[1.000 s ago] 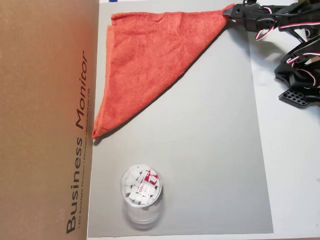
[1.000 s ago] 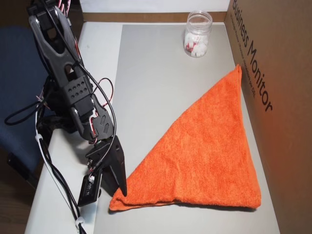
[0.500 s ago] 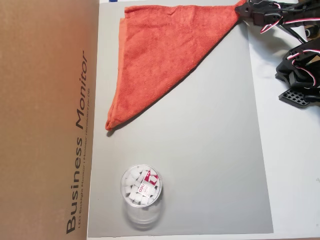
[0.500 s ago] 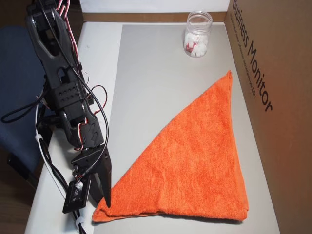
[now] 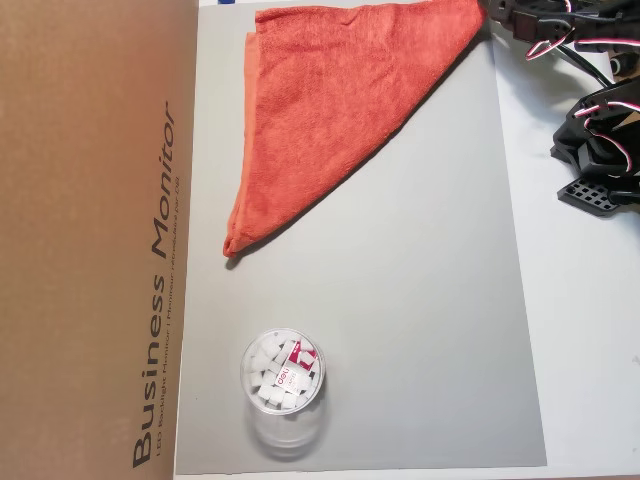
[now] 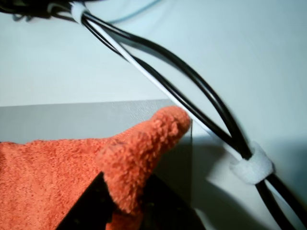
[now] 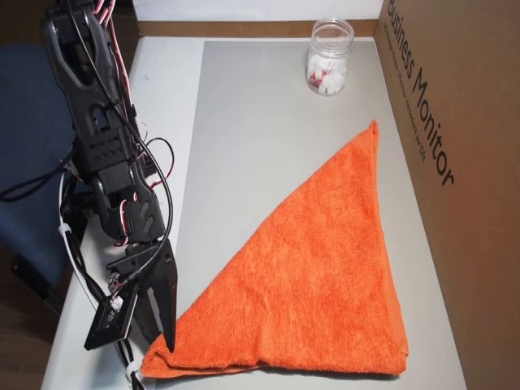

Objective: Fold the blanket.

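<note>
1. Cardboard box (image 5: 95, 240), printed "Business Monitor", fills the left side of an overhead view; in the other overhead view it stands along the right edge (image 7: 455, 122).
2. Grey mat (image 5: 400, 330) lies on the white table (image 5: 590, 350), its left edge against the box.
3. Clear plastic jar (image 5: 283, 375) w/ white pieces inside stands near the mat's lower-left corner in this view; in the other overhead view it sits at the mat's far edge (image 7: 329, 58).
4. Blanket (image 5: 340, 100), orange-red terry, lies as a folded triangle at the mat's top edge: one long side along that edge, a point toward the box approx. mid-mat, another point at the mat's top-right corner. In the other overhead view it spreads over the mat's near right part (image 7: 317, 284).
5. Gripper (image 7: 165, 337) is at the mat's top-right corner in this view, fingers clamped on the blanket's corner tip. Wrist view: the fuzzy corner (image 6: 144, 148) sticks up between the black jaws, just at the mat's corner.
6. Cables (image 6: 192, 96), black and white, bound w/ a white tie, cross the wrist view above the table.
</note>
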### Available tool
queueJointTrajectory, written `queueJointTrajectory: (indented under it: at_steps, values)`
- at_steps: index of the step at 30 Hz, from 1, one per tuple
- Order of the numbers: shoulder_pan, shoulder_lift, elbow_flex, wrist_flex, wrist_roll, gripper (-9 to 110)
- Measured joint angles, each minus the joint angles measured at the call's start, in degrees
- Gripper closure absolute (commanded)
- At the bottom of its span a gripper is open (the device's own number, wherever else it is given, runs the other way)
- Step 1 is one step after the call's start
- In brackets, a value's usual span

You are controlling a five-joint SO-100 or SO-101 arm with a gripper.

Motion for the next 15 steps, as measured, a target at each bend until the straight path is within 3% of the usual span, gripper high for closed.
queueJointTrajectory:
  at_steps: [15]
  values:
    - [-1.5,12.7,0.1,0.0,-0.4,102]
